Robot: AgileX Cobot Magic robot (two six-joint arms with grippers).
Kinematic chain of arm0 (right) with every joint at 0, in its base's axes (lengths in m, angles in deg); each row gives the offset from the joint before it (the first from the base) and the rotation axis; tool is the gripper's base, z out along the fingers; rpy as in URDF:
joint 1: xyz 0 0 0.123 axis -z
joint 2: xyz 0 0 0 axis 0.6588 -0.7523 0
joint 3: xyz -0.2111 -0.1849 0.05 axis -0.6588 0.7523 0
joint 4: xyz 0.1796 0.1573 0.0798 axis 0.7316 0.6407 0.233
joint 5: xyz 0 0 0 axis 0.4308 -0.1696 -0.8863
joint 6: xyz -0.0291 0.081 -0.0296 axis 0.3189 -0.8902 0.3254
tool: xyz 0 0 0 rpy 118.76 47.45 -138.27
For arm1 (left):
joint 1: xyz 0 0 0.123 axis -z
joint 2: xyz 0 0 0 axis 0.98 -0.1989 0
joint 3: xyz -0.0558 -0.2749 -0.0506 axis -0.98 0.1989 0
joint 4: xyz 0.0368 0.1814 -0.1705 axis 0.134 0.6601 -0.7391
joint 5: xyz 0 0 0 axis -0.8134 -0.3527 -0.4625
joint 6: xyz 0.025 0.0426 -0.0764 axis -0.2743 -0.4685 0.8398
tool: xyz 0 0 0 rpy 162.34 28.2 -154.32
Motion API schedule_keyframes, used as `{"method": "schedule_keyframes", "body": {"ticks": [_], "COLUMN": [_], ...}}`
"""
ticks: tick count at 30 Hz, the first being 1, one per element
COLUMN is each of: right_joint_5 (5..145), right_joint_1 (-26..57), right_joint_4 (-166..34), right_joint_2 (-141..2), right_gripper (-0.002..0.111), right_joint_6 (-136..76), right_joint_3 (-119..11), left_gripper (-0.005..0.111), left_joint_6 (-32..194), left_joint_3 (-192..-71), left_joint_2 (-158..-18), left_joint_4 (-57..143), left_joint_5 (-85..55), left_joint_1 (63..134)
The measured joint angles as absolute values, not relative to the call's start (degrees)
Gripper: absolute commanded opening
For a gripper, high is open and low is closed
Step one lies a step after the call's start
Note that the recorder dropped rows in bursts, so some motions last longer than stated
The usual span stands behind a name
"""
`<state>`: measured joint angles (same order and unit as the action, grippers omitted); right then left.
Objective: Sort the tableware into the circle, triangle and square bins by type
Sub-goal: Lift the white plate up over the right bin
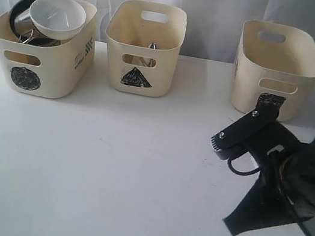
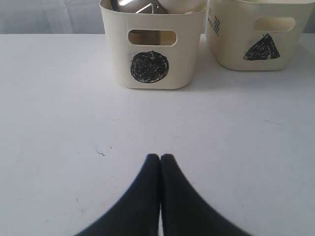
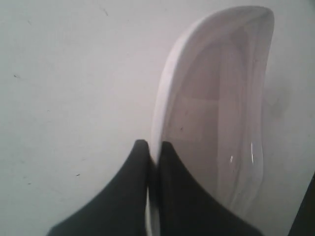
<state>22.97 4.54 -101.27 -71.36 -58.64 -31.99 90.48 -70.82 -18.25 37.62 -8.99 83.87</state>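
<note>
Right gripper (image 3: 153, 147) clenched on the rim of the plate (image 3: 216, 113); one finger each side of the rim, no gap showing; plate is white and glossy, with the table (image 3: 74, 73) behind it; can't tell whether it lies flat or is tipped up. Right arm (image 1: 283, 165) sits at the front right of the table, just in front of the square bin (image 1: 278, 69), covering part of that bin's mark; plate itself not made out from the room view. Left gripper (image 2: 160, 160) clenched too, fingertips touching, nothing between them; it's over the table, facing the circle bin (image 2: 152, 49); triangle bin (image 2: 261, 34) just beside that one. Bins stand in a row along the back: circle left, triangle middle, square right, none touching. Circle bin holds a white bowl (image 1: 58, 15) perched on steel pieces (image 1: 19, 17), piled above the rim; a steel tip (image 1: 152, 45) shows inside the triangle bin; the square bin's inside I can't see.
</note>
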Motion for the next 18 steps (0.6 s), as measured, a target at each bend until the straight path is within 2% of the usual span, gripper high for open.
{"method": "schedule_keyframes", "body": {"ticks": [9, 18], "right_joint_5": [21.6, 22.4], "right_joint_1": [4.2, 4.2], "right_joint_4": [-100.3, -103.8], "right_joint_2": [-61.6, -63.0], "right_gripper": [0.0, 0.0], "right_joint_6": [-60.0, -60.0], "right_joint_3": [-39.1, -50.2], "left_gripper": [0.0, 0.0], "left_joint_6": [90.5, 90.5], "left_joint_3": [-70.8, -70.8], "left_joint_2": [-18.3, -18.3], "left_joint_4": [37.6, 37.6], "left_joint_5": [-9.0, -9.0], "left_joint_1": [83.9, 83.9]}}
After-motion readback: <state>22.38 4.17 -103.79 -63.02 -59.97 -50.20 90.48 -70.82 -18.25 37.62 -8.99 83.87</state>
